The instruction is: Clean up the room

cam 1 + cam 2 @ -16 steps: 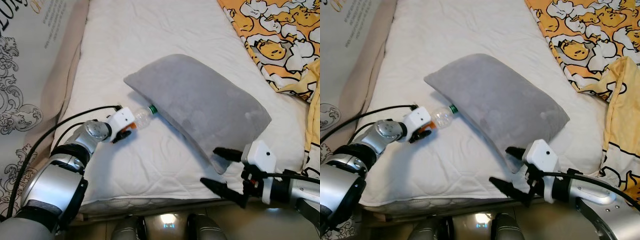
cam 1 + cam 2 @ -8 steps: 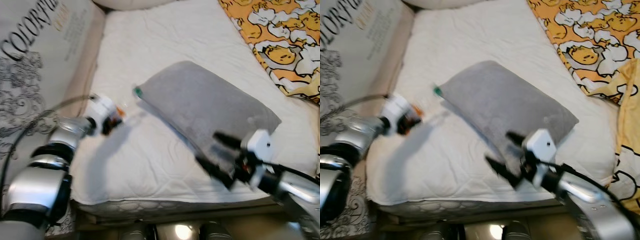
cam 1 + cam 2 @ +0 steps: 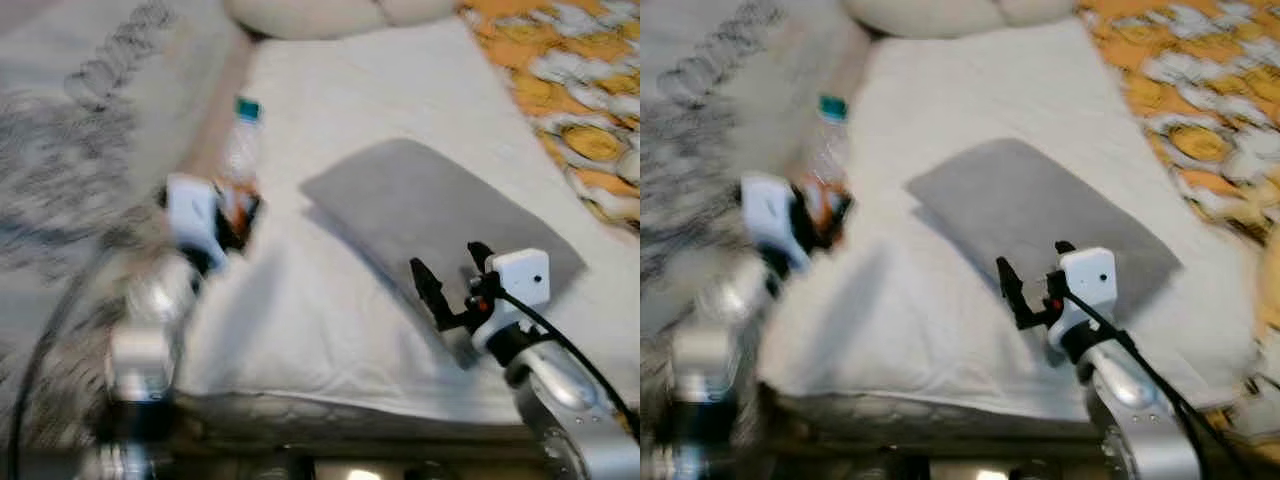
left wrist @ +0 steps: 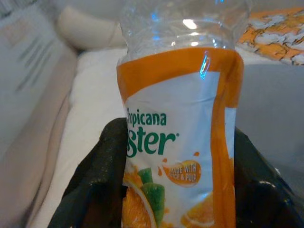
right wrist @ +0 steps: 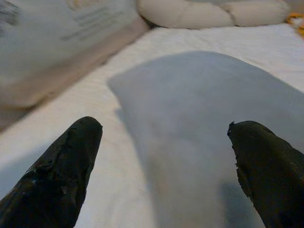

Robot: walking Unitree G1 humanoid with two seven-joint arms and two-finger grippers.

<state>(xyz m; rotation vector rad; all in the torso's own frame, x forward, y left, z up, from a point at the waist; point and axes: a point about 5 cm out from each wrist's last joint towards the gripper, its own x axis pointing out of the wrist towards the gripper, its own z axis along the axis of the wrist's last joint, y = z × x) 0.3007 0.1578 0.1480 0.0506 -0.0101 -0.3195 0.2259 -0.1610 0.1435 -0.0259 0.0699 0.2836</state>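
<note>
The tidying is looking barely begun: 1 white quilted bed point(image 3: 330, 300) is carrying 1 grey rectangular pillow point(image 3: 440, 215). The left end effector point(image 3: 215, 215) is gripping 1 clear plastic orange-labelled juice bottle point(image 4: 178, 128), raised over the bed's edge. The right end effector point(image 3: 445, 285) is hovering spread wide, empty, beside the pillow.

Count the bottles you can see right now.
1: a clear plastic bottle with a green cap and orange label, held upright in the left tool beside the bed's left edge. Others may hide under the grey pillow.
</note>
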